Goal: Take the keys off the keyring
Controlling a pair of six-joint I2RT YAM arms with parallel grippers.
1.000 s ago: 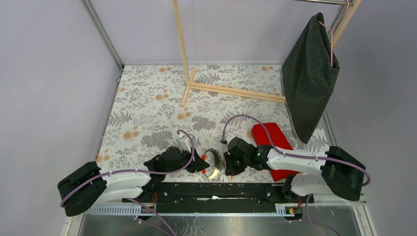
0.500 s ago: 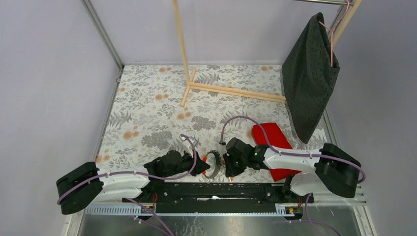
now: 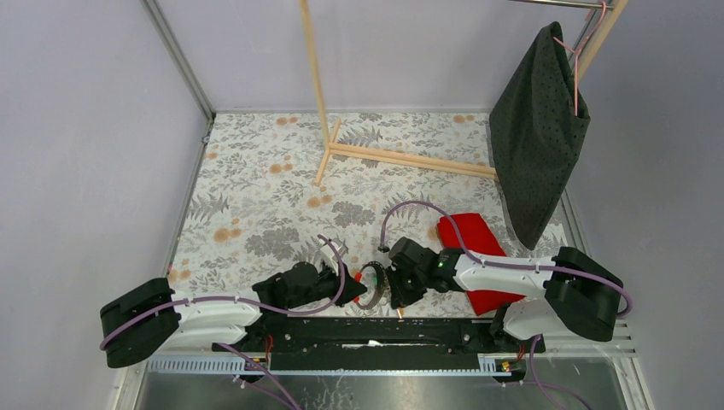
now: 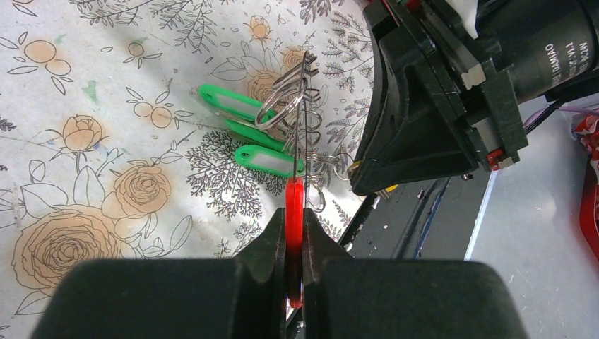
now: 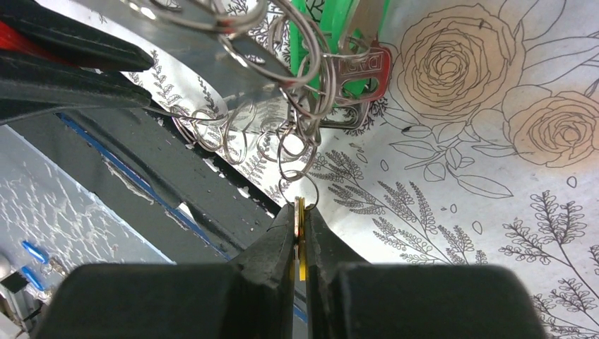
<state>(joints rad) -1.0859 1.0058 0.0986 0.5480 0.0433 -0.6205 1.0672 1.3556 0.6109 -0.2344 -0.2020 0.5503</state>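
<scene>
The keyring (image 3: 370, 283) is held up between my two grippers near the table's front edge. My left gripper (image 3: 351, 287) is shut on a red tag (image 4: 294, 208) on the ring. In the left wrist view the thin ring wire (image 4: 301, 134) runs up from the tag, with green tags (image 4: 227, 106) hanging beside it. My right gripper (image 3: 394, 287) is shut on a small yellow key (image 5: 300, 224). That key hangs by a chain of small silver rings (image 5: 286, 145). A silver key (image 5: 359, 70) and green tags (image 5: 330, 28) hang above it.
A red cloth (image 3: 471, 242) lies under the right arm. A wooden rack (image 3: 328, 141) stands at the back. A dark garment (image 3: 536, 128) hangs on a hanger at the right. The black base rail (image 3: 376, 330) runs just below the grippers.
Both grippers keep their hold. The left arm has shifted a little to the right. The ring has turned more edge-on and looks narrower.
</scene>
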